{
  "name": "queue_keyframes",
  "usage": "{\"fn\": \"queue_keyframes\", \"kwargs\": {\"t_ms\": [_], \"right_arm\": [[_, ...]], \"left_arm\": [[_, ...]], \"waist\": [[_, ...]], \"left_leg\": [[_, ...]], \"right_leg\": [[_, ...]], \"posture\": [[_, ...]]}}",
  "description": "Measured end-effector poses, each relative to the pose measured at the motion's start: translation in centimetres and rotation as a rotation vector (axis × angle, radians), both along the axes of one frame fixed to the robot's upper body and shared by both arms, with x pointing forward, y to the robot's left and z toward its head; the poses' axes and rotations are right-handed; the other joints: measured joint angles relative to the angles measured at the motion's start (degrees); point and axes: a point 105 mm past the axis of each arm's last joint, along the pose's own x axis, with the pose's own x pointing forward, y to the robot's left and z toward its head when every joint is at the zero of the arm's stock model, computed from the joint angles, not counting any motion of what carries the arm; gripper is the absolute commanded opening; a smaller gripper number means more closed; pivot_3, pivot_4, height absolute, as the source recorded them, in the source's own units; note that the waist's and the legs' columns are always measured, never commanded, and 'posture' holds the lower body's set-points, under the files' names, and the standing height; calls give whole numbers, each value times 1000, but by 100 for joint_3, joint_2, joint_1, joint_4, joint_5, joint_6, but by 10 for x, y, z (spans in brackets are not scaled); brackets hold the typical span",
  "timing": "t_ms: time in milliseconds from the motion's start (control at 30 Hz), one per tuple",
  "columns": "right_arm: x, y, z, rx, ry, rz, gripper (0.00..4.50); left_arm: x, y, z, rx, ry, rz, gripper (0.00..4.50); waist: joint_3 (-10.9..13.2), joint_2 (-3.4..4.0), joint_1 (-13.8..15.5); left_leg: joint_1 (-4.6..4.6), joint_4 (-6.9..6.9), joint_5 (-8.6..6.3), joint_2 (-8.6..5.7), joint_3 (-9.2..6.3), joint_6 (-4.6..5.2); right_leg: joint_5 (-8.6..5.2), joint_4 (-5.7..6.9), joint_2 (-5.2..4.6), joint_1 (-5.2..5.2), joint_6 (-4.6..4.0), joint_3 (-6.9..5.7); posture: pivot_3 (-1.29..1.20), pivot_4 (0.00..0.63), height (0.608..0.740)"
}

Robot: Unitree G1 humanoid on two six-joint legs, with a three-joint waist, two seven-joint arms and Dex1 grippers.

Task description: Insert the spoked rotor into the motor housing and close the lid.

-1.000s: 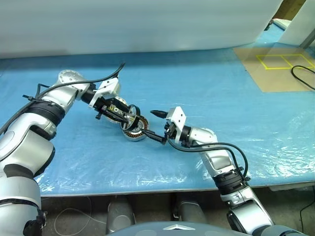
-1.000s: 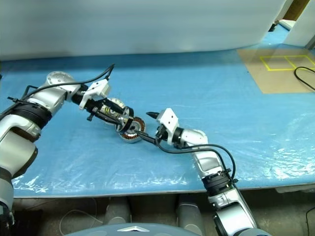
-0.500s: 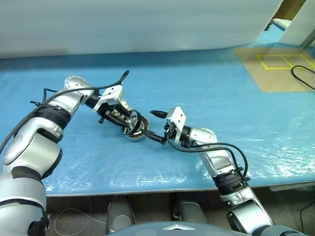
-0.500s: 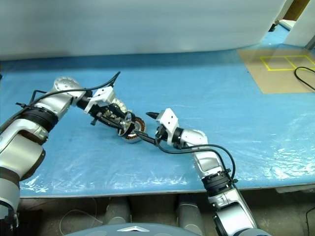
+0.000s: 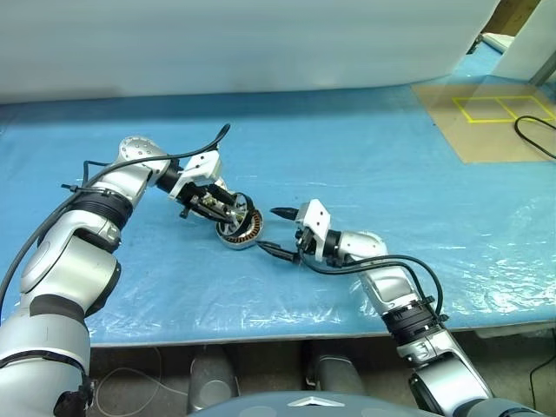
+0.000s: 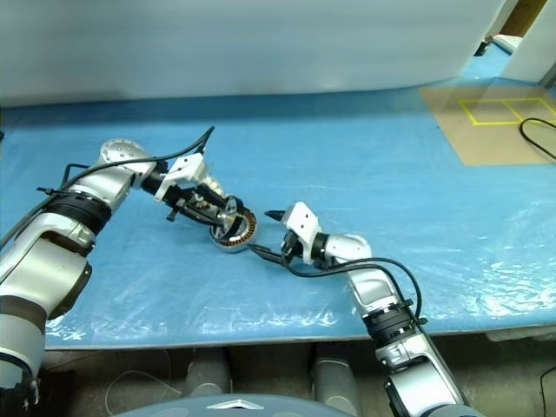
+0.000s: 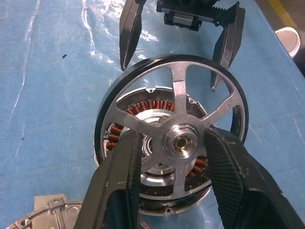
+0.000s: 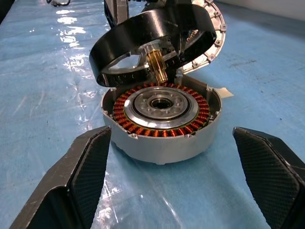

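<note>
The left gripper [image 7: 174,157] is clamped on the rotor [image 7: 174,119], its fingers [image 7: 119,186] pinching the hub between the spokes. The rotor hangs tilted over the housing [image 8: 162,121], its brass shaft just above the housing's centre and not yet seated. The housing sits on the blue sheet [image 5: 391,174], copper windings facing up. The right gripper [image 5: 276,230] has its jaws wide apart and holds nothing, lying level just beside the housing and facing it. The lid [image 8: 214,28] lies just behind the housing, partly hidden by the rotor.
</note>
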Motion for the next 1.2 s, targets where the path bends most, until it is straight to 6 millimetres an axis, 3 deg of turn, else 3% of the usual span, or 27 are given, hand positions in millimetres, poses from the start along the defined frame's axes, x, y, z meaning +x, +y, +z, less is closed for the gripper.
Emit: {"fn": "queue_keyframes", "kwargs": {"t_ms": [1200], "right_arm": [[2, 0, -2, -5, -4, -2, 4314]], "left_arm": [[3, 4, -6, 39, -13, 23, 1621]], "waist": [[0, 0, 2]], "left_leg": [[0, -1, 0, 0, 0, 0]], "right_leg": [[0, -2, 0, 0, 0, 1]], "posture": [[0, 150, 740]]}}
